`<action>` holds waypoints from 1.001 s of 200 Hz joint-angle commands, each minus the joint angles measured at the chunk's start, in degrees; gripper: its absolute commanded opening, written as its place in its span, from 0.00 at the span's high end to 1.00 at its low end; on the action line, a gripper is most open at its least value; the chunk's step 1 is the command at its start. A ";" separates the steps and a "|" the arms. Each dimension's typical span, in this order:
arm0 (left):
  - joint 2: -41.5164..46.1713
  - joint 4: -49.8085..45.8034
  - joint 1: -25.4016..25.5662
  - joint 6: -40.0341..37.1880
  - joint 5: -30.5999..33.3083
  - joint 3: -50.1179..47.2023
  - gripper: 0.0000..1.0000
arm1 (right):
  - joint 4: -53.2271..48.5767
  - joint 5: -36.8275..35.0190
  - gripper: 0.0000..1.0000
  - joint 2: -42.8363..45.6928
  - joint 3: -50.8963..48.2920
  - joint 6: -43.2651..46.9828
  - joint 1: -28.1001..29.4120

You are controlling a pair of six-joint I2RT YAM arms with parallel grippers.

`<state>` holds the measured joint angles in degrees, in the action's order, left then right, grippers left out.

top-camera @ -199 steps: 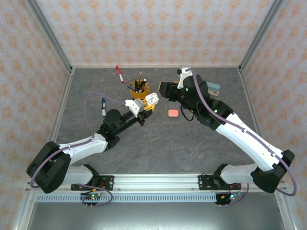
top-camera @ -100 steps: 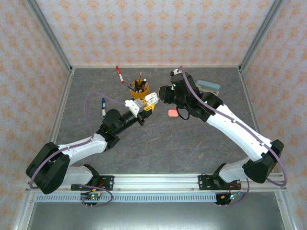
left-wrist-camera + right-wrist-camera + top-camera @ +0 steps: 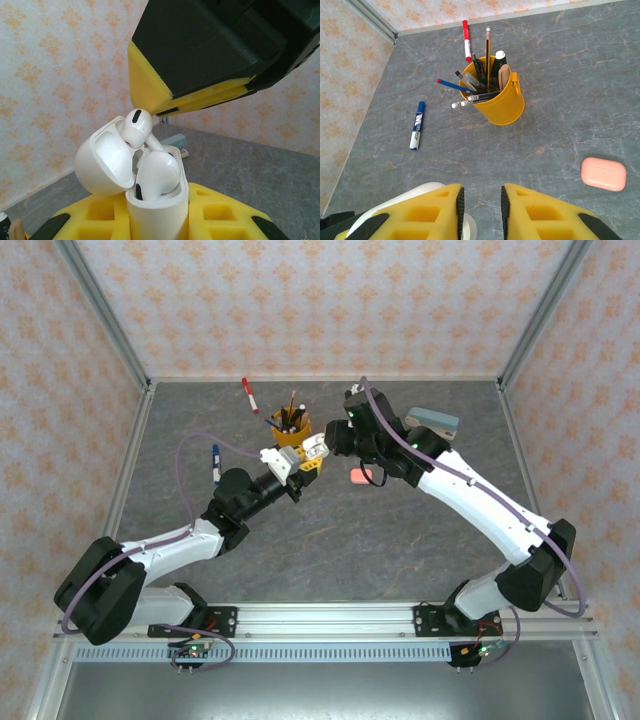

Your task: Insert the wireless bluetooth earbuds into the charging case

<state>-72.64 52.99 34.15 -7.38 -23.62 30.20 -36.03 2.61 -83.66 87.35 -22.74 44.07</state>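
Though tilted over case (image 3: 156, 222), white earbud (image 3: 136, 125) against right claw (image 3: 481, 196).

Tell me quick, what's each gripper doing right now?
Left gripper: shut on the open case.
Right gripper: jaws narrowly apart, tip at the upper earbud over the case; whether it grips cannot be told.

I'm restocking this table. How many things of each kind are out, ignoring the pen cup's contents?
Charging cases: 1, white case
Earbuds: 2, upper earbud and lower earbud, both white
Loose markers: 2, red marker and blue marker
Cups: 1, yellow pen cup
Unidentified: 2, grey-blue flat item and pink block
Total: 8
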 commanded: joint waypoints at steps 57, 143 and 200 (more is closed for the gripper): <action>-0.49 2.18 0.22 -0.26 -0.83 1.62 1.00 | -0.67 2.48 0.73 -1.34 2.56 1.85 -0.22; -0.27 2.13 0.23 -0.45 -0.48 1.36 1.00 | -4.00 2.87 0.73 0.94 0.00 4.59 -0.22; -0.32 2.12 0.29 -0.45 -0.60 1.53 1.00 | -3.94 -0.21 0.73 3.85 -1.49 4.61 -0.32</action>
<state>-72.93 52.97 34.15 -7.40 -23.62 30.24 -38.52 4.91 -81.97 86.46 -19.20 43.77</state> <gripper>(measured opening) 0.219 0.269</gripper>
